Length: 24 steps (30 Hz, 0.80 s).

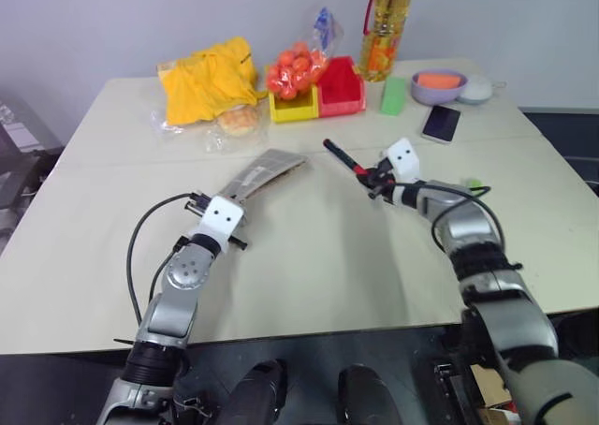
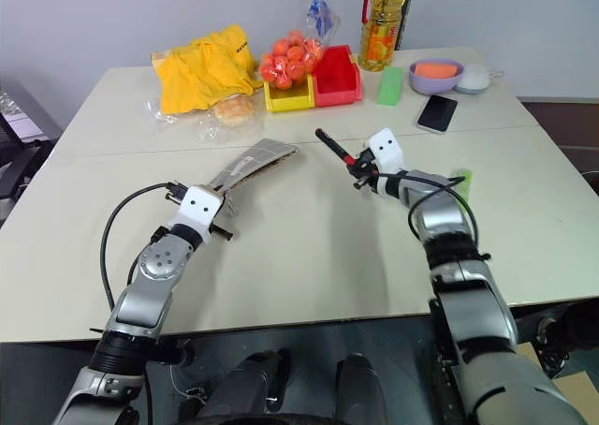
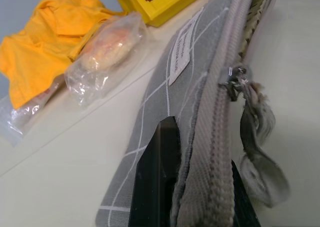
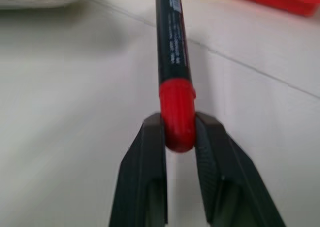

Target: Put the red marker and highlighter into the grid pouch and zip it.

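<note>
The grid pouch (image 1: pixel 267 169) lies mid-table, grey with white lines and a white label (image 3: pixel 181 57). My left gripper (image 1: pixel 200 202) is shut on the pouch's near end beside the zipper, and the cord pull (image 3: pixel 255 137) hangs close to its fingers. The right gripper (image 4: pixel 178 124) is shut on the red cap of the red marker (image 4: pixel 172 47). The marker's black barrel (image 1: pixel 339 153) points away toward the pouch's far end. Right of my right forearm, the small light-green highlighter (image 1: pixel 473 183) lies on the table.
Along the back stand a yellow cloth (image 1: pixel 208 79), a bagged bun (image 1: pixel 239 121), a yellow bin (image 1: pixel 293 105) and a red bin (image 1: pixel 342 88) with bagged oranges (image 1: pixel 295 69), an oil bottle (image 1: pixel 386 32), a mint-green block (image 1: pixel 394 95), a purple bowl (image 1: pixel 438 86) and a phone (image 1: pixel 441 123).
</note>
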Motion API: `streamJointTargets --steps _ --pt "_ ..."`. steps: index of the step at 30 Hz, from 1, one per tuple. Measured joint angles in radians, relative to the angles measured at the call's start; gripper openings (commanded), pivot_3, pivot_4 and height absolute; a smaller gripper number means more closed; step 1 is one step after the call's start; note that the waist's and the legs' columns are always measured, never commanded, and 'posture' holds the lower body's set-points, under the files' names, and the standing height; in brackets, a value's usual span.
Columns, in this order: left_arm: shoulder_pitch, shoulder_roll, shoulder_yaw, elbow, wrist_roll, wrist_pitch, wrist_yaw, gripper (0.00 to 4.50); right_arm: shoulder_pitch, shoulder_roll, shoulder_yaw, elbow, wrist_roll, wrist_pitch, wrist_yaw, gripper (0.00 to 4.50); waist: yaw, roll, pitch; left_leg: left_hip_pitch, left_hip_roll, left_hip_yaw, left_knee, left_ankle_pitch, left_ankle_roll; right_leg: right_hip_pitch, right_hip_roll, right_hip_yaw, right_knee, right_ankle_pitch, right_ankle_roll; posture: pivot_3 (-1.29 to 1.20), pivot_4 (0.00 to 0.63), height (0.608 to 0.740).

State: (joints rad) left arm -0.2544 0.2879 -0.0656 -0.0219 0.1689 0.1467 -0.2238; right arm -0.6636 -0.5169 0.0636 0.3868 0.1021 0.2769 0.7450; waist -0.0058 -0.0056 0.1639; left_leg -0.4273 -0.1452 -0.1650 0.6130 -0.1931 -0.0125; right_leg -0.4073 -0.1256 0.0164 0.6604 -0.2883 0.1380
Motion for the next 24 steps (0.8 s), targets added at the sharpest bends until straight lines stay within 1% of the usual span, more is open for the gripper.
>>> streamJointTargets --steps 2,5,8,18,24 --pt "-0.015 -0.004 -0.002 0.012 -0.008 -0.004 -0.016 0.00 0.078 -0.051 0.001 -0.166 0.015 0.051 0.039 0.24 -0.004 0.000 0.000 0.000 0.000 0.000 0.000 0.000 0.000 0.000 0.000 0.000 0.000 0.000 0.000 0.00 0.150 0.740" --pt "-0.042 -0.013 -0.008 0.031 -0.027 -0.020 -0.044 0.00 0.156 -0.096 -0.004 -0.383 0.062 0.132 0.085 0.24 -0.011 0.000 0.000 0.000 0.001 0.001 0.000 0.000 0.000 0.000 0.001 0.000 0.000 0.000 0.000 0.00 0.150 0.740" --pt "-0.062 -0.017 -0.029 0.051 -0.030 -0.035 -0.065 0.00 0.172 -0.099 -0.004 -0.496 0.090 0.192 0.095 0.24 -0.008 0.000 0.000 0.000 0.002 0.001 0.000 0.000 0.000 0.000 0.001 0.000 0.000 0.000 0.000 0.00 0.150 0.740" --pt "-0.063 -0.029 -0.038 0.065 -0.030 -0.052 -0.081 0.00 0.173 -0.099 0.008 -0.518 0.079 0.243 0.066 0.24 -0.003 0.000 0.000 0.000 0.001 0.001 0.000 0.000 0.000 0.001 0.000 0.000 0.000 0.000 0.000 0.00 0.150 0.740" --pt "-0.062 -0.030 -0.038 0.065 -0.030 -0.052 -0.081 0.00 0.186 -0.110 0.008 -0.517 0.079 0.238 0.095 0.24 -0.003 0.000 0.000 0.000 0.001 0.001 0.001 0.000 0.000 0.001 0.000 0.000 0.000 0.000 0.000 0.00 0.150 0.740"
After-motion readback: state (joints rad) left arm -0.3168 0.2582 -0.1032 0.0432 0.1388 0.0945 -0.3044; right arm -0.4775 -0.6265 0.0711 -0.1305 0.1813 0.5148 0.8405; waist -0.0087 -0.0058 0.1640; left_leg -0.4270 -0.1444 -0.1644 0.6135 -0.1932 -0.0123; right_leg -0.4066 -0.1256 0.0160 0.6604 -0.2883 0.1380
